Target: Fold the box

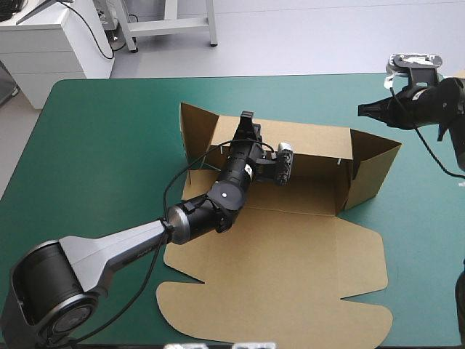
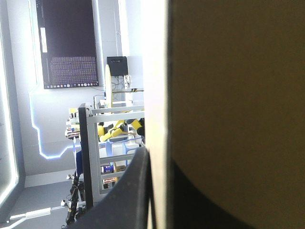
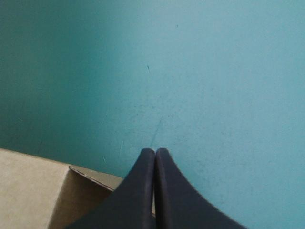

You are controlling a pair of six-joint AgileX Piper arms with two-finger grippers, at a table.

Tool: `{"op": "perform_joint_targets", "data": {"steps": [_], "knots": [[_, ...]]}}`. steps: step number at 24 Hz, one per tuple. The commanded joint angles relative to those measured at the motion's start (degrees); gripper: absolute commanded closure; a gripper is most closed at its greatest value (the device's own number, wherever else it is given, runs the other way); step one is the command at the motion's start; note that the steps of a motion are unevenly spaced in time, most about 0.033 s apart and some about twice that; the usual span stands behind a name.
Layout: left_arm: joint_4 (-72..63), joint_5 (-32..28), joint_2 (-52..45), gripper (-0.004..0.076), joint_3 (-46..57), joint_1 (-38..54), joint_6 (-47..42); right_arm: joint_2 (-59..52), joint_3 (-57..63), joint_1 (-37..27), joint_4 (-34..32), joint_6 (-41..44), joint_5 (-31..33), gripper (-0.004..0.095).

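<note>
brown box (image 1: 290,247) on the teal-green counter (image 1: 102,145), back and side walls raised, lid flat in front, left end effector (image 1: 247,120) clamped onto its back wall, right end effector (image 1: 363,110) pressed closed just beside its right wall's far end.

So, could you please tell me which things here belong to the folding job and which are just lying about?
Job: box; left gripper, shut on its wall; right gripper, shut, near its right end.
Not the job: only the table.
</note>
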Motion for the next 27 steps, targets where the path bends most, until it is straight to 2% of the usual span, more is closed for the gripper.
{"op": "perform_joint_targets", "data": {"steps": [1, 6, 11, 20, 23, 27], "knots": [[-2.75, 0.42, -1.42, 0.0731, -0.18, -0.03, -0.91, 2.24, -3.23, -1.41, 3.16, -1.74, 0.47, 0.0927], [-2.87, 0.31, -1.42, 0.0731, -0.18, -0.03, -0.91, 4.52, -3.23, -1.41, 4.84, -3.29, 2.50, 0.0927], [-2.95, 0.26, -1.42, 0.0731, -0.18, -0.03, -1.14, 4.65, -1.86, -1.41, 4.99, -7.32, 9.23, 0.0927], [-4.34, 0.45, -1.42, 0.0731, -0.18, -0.03, -1.10, 2.79, -1.64, -1.19, 9.87, -11.15, 13.75, 0.0927], [-4.38, 0.45, -1.42, 0.0731, -0.18, -0.03, -1.10, 2.16, -0.04, -1.19, 10.60, -12.07, 13.16, 0.0927], [-4.38, 1.32, -1.42, 0.0731, -0.18, -0.03, -1.10, -1.19, 8.22, -1.19, 13.02, -13.76, 6.65, 0.0927]]}}
